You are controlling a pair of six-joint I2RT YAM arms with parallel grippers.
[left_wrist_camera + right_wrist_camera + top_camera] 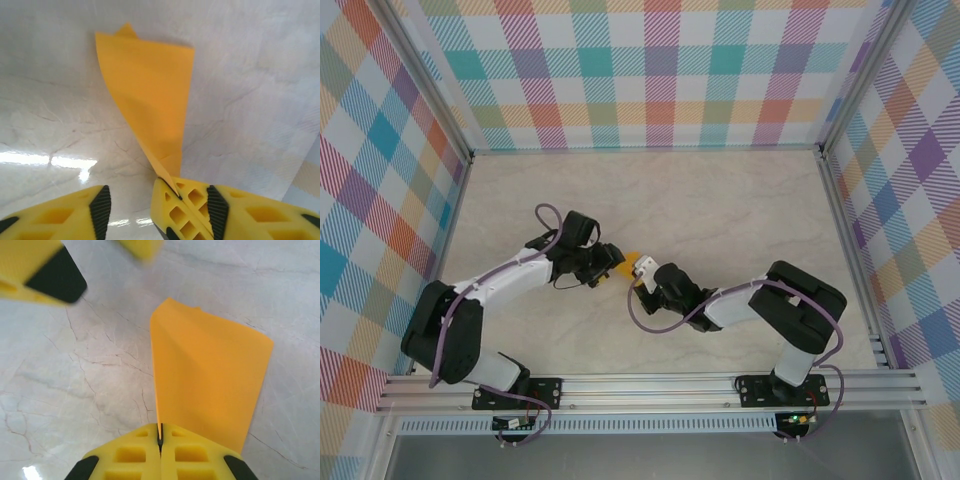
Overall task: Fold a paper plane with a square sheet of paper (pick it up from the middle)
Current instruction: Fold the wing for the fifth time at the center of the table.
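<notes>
We see the paper plane (pixel 210 380) is thin orange-yellow paper, smooth and not shiny. The table (pixel 75 390) looks like marble, smooth and glossy. The right gripper (pixel 160 440) is yellow plastic with black matt pads (pixel 82 469). The rail (pixel 650 385) is bare metal.

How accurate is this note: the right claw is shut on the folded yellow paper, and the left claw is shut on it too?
Not quite. The left claw is open: the right wrist view shows its fingers spread apart, not clamping the paper. The right claw is shut on the folded yellow paper, as noted.
</notes>
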